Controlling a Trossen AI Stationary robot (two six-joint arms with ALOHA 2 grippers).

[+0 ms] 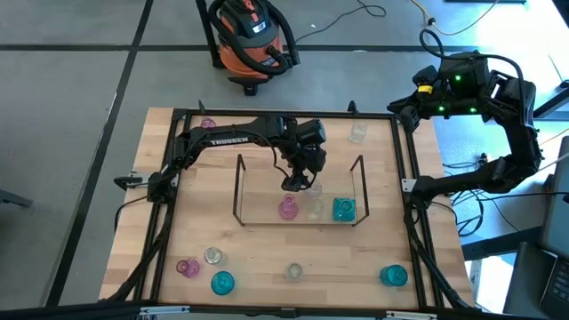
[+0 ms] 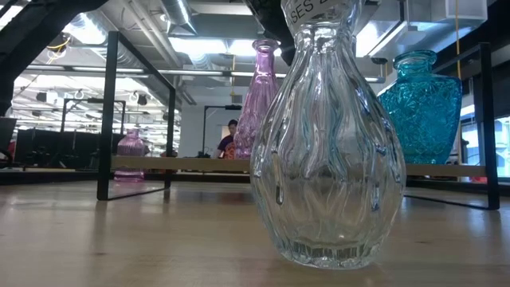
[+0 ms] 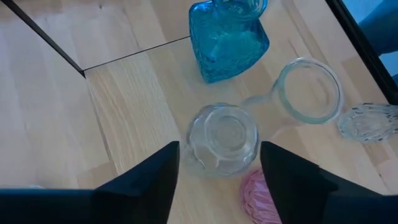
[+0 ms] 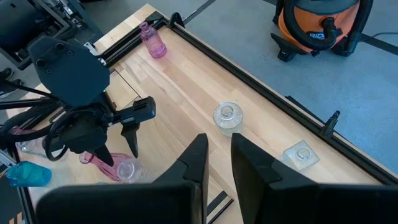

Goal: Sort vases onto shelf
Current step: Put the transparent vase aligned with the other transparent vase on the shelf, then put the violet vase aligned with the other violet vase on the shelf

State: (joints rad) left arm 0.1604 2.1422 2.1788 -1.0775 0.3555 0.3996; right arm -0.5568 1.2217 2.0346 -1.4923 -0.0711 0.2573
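The shelf (image 1: 238, 191), a thin dark wire rack, stands mid-table. A pink vase (image 1: 287, 209), a clear vase (image 1: 315, 208) and a teal vase (image 1: 344, 210) stand in a row on its base. My left gripper (image 3: 221, 171) hangs open over that row. Its fingers stand on either side of the clear vase (image 3: 222, 138), seen from above, with a thin gap each side. The teal vase (image 3: 227, 37) is beyond it, the pink one (image 3: 261, 196) beside one finger. My right gripper (image 4: 216, 155) is shut on nothing, raised by the table's far right corner.
Loose vases stand near the front edge: pink (image 1: 188, 267), clear (image 1: 213, 256), teal (image 1: 222, 283), clear (image 1: 294, 270), teal (image 1: 393, 276). A pink vase (image 1: 207, 124) and two clear vases (image 1: 357, 133) stand at the back. A black frame (image 1: 409, 178) edges the table. A person (image 2: 229, 139) shows far behind.
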